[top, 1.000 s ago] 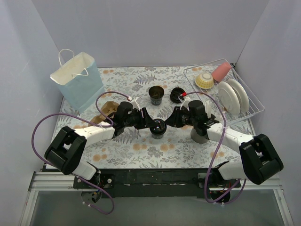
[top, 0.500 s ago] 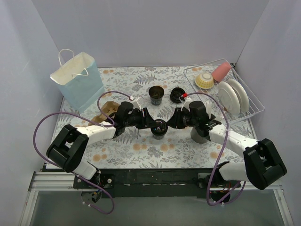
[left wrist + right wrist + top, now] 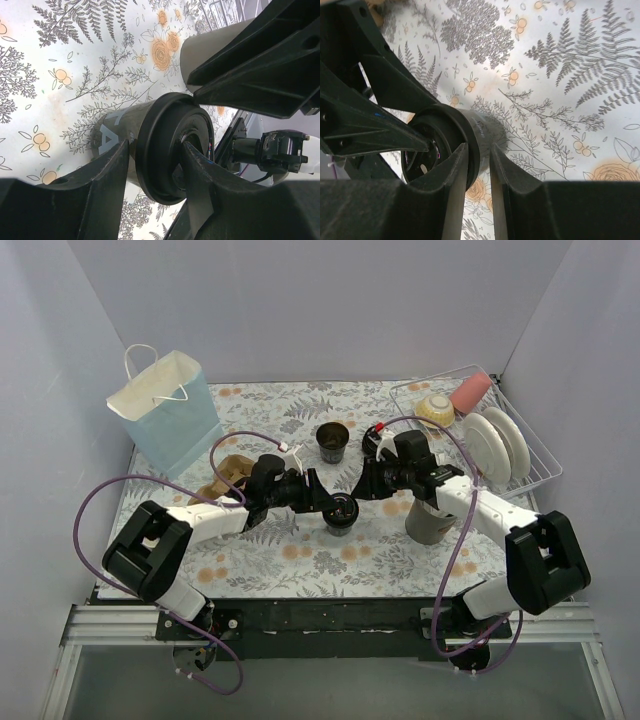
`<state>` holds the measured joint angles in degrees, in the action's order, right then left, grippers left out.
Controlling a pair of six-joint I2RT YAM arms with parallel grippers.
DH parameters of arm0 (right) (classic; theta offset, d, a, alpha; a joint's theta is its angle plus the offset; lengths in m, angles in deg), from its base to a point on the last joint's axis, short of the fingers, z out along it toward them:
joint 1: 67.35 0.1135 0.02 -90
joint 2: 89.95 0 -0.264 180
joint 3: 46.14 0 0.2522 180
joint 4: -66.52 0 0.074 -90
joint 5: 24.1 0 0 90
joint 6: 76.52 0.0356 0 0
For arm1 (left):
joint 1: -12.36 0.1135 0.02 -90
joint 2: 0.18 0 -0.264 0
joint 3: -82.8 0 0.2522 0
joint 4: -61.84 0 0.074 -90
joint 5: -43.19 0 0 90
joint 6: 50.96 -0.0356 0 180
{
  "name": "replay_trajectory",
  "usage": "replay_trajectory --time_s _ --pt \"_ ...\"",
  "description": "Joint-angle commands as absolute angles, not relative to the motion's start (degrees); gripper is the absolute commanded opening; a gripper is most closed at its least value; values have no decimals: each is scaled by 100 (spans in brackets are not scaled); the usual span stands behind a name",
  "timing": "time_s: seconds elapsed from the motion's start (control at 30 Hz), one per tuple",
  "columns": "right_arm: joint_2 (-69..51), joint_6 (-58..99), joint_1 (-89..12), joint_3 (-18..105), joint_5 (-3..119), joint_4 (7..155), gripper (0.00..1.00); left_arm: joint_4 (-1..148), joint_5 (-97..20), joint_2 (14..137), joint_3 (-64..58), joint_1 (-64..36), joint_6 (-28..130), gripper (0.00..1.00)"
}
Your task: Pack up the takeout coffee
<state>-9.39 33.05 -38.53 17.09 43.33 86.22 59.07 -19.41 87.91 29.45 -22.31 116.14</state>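
One lidded cup [image 3: 340,512] is grasped by the left end effector [image 3: 157,170], the right end effector [image 3: 479,165] beside it unclear; packing seems next.

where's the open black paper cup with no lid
In the top view, the open black paper cup stands mid-table, just beyond the lidded black paper cup.

Left arm [image 3: 205,522] and right arm [image 3: 485,512]: white links, chunky black joints. Purple cables [image 3: 76,532] loop off both. Fingers [image 3: 95,190] black, possibly plastic.
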Motion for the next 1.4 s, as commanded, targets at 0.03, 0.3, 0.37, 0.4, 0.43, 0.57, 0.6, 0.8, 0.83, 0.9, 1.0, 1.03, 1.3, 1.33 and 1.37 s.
replay_trajectory --time_s 0.03,0.3,0.37,0.4,0.43,0.57,0.6,0.8,0.83,0.9,1.0,1.03,1.3,1.33,1.37 --pt "-663 2781 -3861 2097 3742 8934 32 7376 -2580 9325 3406 -2279 11102 43" --pt "-390 2517 -3870 1983 3136 8933 32 7376 -2651 9342 3415 -2279 11138 43" --pt "-399 2455 -3887 1842 3039 8908 32 7367 -2668 9351 3450 -2279 11155 43" --pt "-390 2438 -3887 1798 3021 8916 32 7367 -2686 9351 3459 -2279 11155 43" --pt "-355 2394 -3887 1781 3091 8960 31 7341 -2695 9351 3494 -2279 11164 43" --pt "-162 2376 -3887 1675 3433 9162 31 7296 -2756 9368 3573 -2288 11269 42" --pt "-101 2402 -3887 1631 3521 9162 31 7296 -2782 9377 3591 -2288 11287 42" --pt "-65 2534 -3887 1017 3996 9013 29 7059 -2879 9421 3819 -2314 11489 41" --pt "-100 2569 -3887 937 4127 8969 29 7042 -2905 9421 3837 -2340 11507 41" --pt "-205 2631 -3887 744 4260 8908 29 7050 -3002 9395 3863 -2376 11515 41" --pt "-293 2675 -3887 638 4445 8828 28 7007 -3090 9395 3968 -2446 11594 40" --pt "-311 2727 -3887 664 4471 8820 28 6946 -3073 9378 3995 -2472 11621 40" --pt "-943 3140 -3975 1955 4480 9294 36 6998 -3011 9333 3863 -2552 11753 40" --pt "-987 3184 -3993 2104 4471 9329 38 7006 -3020 9333 3872 -2552 11753 40" --pt "-1023 3254 -4002 2132 4463 9347 41 7006 -3020 9325 3872 -2552 11753 40"
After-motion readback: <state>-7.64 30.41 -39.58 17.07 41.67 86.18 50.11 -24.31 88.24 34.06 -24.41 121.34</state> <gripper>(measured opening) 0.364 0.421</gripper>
